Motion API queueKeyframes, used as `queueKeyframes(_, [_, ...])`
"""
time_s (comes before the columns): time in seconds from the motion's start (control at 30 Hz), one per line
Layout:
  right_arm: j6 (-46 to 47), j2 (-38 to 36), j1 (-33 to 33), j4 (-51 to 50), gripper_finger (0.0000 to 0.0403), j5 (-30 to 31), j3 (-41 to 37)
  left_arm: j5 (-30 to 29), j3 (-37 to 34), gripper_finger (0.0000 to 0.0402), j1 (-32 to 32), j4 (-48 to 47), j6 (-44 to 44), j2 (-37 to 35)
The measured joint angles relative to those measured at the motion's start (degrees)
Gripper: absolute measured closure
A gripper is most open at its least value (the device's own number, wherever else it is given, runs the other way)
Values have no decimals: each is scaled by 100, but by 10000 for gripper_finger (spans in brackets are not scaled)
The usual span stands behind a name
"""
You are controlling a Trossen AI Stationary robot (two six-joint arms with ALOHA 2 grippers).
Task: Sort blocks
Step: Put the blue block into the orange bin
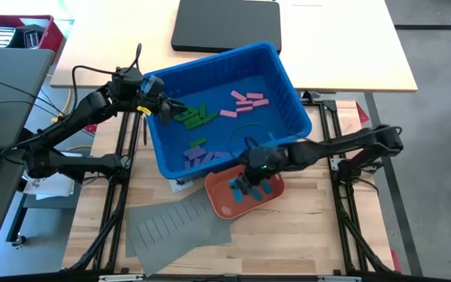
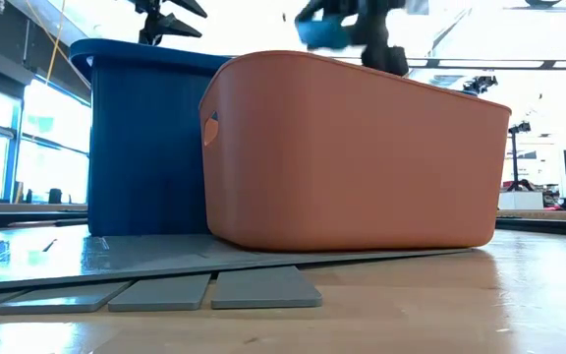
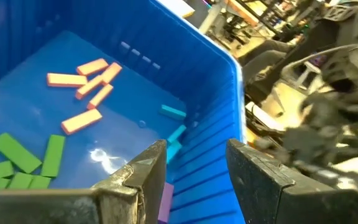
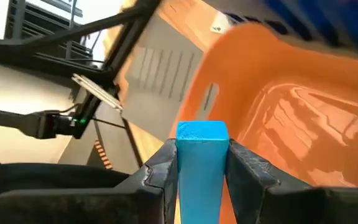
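Observation:
A blue bin [image 1: 288, 86] holds green blocks [image 1: 194, 117], pink blocks [image 1: 245, 102] and purple blocks [image 1: 198, 155]. The left wrist view also shows blue blocks [image 3: 174, 112] in it. An orange-red tray [image 1: 219, 200] stands at the bin's near side with blue blocks [image 1: 266, 189] inside. My right gripper [image 1: 250, 186] is over the tray, shut on a blue block [image 4: 202, 155]. My left gripper [image 1: 163, 108] is open and empty above the bin's left wall, and it also shows in the left wrist view [image 3: 194, 162]. My right gripper pinches the blue block between its two fingers by its two long sides [image 4: 202, 180]. The block's free end [image 4: 202, 132] sticks out past the fingertips. In the low view the block [image 2: 322, 31] is lifted clear above the tray's rim [image 2: 362, 69].
A grey slotted sheet [image 1: 178, 223] lies under and beside the tray, toward the table's near left. A black case [image 1: 225, 23] lies on the far table. A red box [image 1: 22, 31] stands at the far left.

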Motion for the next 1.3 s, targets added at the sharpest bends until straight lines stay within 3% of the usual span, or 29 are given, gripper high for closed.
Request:
queueKeyframes(0.3, [-317,877,25,295,309,-153,-188,81,0,243,1,0,-68,0])
queueKeyframes(0.63, [-105,1507,166,-72,309,-132,-185,80,0,243,0,4,-150,0])
queueKeyframes(1.07, [-138,1634,164,-1012,309,269,-178,67,0,243,0,15,-145,0])
queueKeyframes(1.3, [-91,1634,160,-1441,239,280,-178,63,0,243,2,184,-145,0])
